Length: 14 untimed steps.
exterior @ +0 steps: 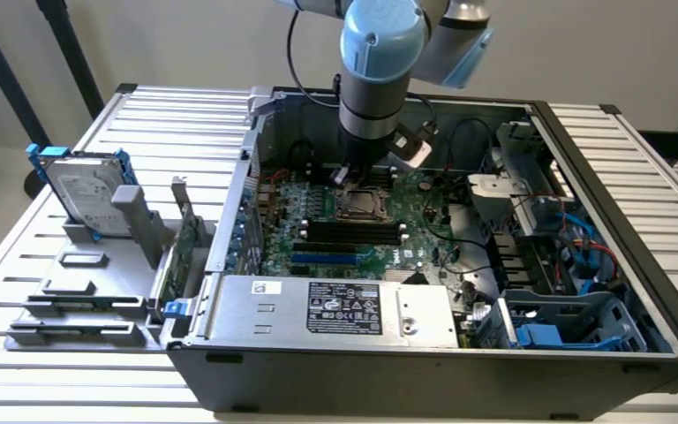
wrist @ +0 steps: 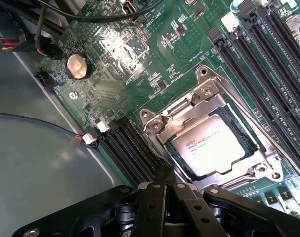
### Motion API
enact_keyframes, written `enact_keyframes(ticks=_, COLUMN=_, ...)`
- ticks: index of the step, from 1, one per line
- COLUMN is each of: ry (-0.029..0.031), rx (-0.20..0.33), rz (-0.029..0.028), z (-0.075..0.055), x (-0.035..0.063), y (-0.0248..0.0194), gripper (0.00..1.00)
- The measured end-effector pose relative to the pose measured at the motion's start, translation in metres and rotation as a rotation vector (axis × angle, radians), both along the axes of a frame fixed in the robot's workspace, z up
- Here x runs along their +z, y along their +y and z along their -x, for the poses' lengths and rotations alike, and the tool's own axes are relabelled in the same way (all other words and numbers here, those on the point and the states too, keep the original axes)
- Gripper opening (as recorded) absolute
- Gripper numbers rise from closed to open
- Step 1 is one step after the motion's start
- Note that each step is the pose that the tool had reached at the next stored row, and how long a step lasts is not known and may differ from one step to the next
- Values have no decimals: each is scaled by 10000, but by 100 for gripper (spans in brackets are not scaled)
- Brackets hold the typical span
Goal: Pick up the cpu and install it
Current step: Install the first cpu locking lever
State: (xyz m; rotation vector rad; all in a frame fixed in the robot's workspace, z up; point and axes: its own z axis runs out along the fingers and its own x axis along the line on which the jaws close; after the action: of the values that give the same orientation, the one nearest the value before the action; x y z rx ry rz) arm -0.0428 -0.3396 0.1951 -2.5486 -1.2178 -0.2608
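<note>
Sitting in motherboard socket point(wrist: 214, 148), cpu point(wrist: 215, 146), shut claw point(wrist: 164, 190) just beside

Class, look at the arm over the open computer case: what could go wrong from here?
1. The cpu lies in its socket frame with the gripper shut close above; a careless move might knock it askew.
2. Loose black cables hang near the arm and could snag.

Claw point(wrist: 164, 190) fingertips in view at the wrist picture's lower middle
</note>
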Motion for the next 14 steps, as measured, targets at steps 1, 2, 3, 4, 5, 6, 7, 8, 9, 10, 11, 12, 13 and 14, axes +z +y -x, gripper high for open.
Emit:
enact_keyframes(ticks=1, ry=0, rx=-1, rz=5, z=-5, x=-1, y=0, gripper=11)
enact_keyframes(ticks=2, ry=0, rx=0, rz=9, z=-10, x=-2, y=0, gripper=11)
enact_keyframes(ticks=3, ry=0, rx=-1, rz=14, z=-16, x=-2, y=0, gripper=11)
enact_keyframes(ticks=4, ry=0, rx=0, rz=18, z=-22, x=-3, y=0, gripper=11)
enact_keyframes(ticks=5, ry=0, rx=0, rz=22, z=-28, x=-3, y=0, gripper=11)
enact_keyframes(ticks=6, ry=0, rx=-1, rz=25, z=-35, x=-4, y=0, gripper=11)
enact_keyframes(ticks=7, ry=0, rx=0, rz=27, z=-41, x=-5, y=0, gripper=11)
enact_keyframes(ticks=8, ry=1, rx=-1, rz=30, z=-47, x=-5, y=0, gripper=11)
enact_keyframes(ticks=9, ry=1, rx=0, rz=32, z=-54, x=-6, y=0, gripper=11)
enact_keyframes(ticks=10, ry=2, rx=0, rz=36, z=-61, x=-6, y=0, gripper=11)
enact_keyframes(ticks=11, ry=2, rx=0, rz=39, z=-68, x=-7, y=0, gripper=11)
enact_keyframes(ticks=12, ry=3, rx=-1, rz=42, z=-74, x=-7, y=0, gripper=11)
enact_keyframes(ticks=13, ry=3, rx=0, rz=44, z=-80, x=-7, y=0, gripper=11)
enact_keyframes(ticks=14, ry=4, rx=0, rz=47, z=-86, x=-7, y=0, gripper=11)
